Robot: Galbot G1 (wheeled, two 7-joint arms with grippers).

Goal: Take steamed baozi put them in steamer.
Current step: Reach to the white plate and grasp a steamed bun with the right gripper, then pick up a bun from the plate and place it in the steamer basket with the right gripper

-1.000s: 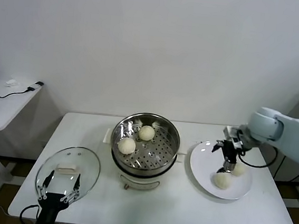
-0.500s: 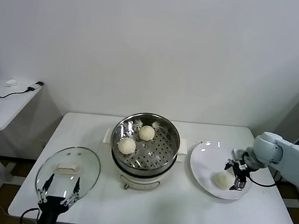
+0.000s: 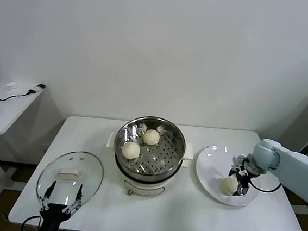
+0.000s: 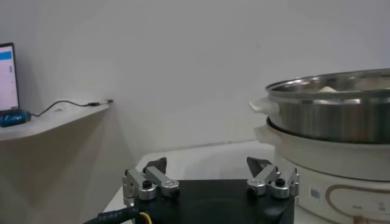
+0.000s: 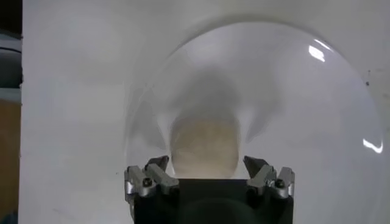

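The steamer (image 3: 150, 148) stands mid-table with two steamed baozi (image 3: 130, 150) (image 3: 151, 137) on its perforated floor. On the white plate (image 3: 209, 164) to its right lies another baozi (image 3: 227, 185). My right gripper (image 3: 237, 184) is low over the plate, right beside that bun. In the right wrist view the baozi (image 5: 204, 146) sits between the open fingertips of the right gripper (image 5: 206, 163), on the plate (image 5: 317, 91); I cannot tell if they touch it. My left gripper (image 3: 60, 202) waits open at the table's front left, also open in its own view (image 4: 210, 173).
A round glass lid (image 3: 70, 176) with a white handle lies on the table in front of the left gripper. The steamer's pot and white base (image 4: 332, 115) rise close beside the left gripper. A side desk (image 3: 2, 106) stands at the far left.
The right gripper has come down from above the plate's far edge to the bun at the plate's front. A second bun on the plate is now hidden behind it. The left arm stayed still.
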